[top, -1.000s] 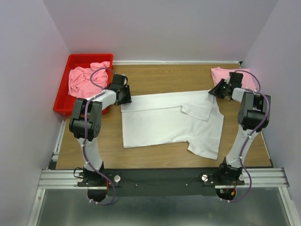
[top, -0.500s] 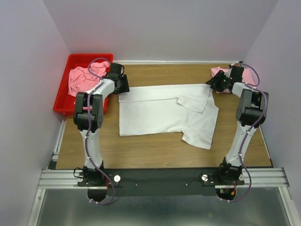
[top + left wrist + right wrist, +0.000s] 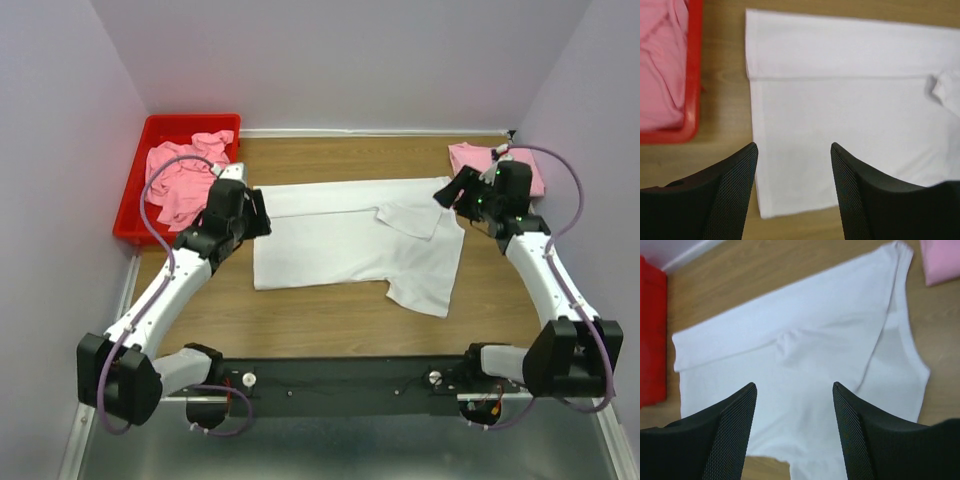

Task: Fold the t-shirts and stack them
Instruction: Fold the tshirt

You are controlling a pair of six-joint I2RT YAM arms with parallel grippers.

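Hovering empty, jaws apart, left gripper (image 3: 794, 147) and right gripper (image 3: 795, 386) sit above a shirt (image 3: 340, 245) (limp light cotton, I'd pinch corners).

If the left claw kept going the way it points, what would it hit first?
Most likely the white shirt. The left gripper, open and empty, points down at the shirt's end nearest the red bin, with nothing in between. How high it hangs is unclear.
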